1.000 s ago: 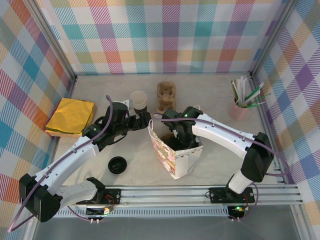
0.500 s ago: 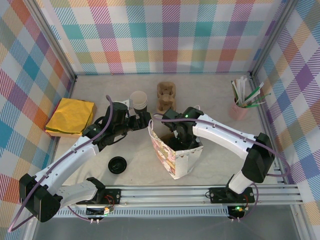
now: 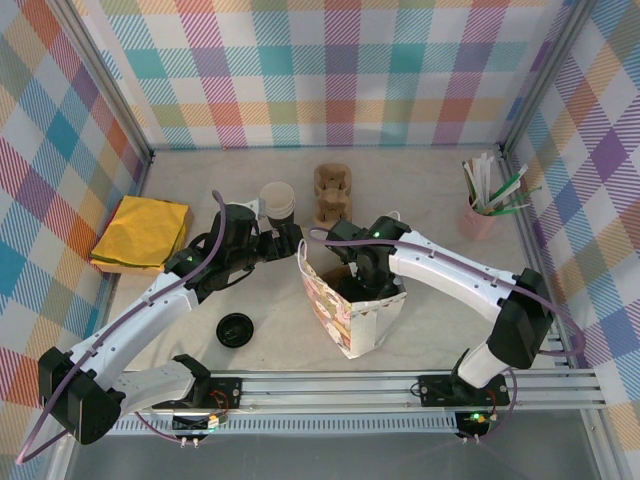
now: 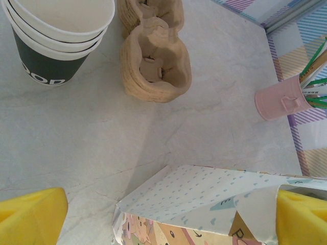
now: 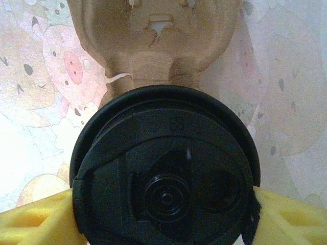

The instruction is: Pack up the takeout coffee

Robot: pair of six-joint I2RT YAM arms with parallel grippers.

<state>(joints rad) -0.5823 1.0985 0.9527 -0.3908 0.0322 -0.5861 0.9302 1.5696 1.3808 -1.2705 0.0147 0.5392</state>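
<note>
Downward, seemingly — right gripper [image 3: 362,272] round coffee [image 5: 166,194]

The takeout coffee [image 5: 166,189] sits upright down inside the patterned paper bag [image 5: 30,102], its round black lid on and facing up, right against the brown pulp carrier [image 5: 153,35].

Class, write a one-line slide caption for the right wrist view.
Right gripper clasping the lidded takeout coffee inside the patterned bag, cardboard carrier behind it.
</note>
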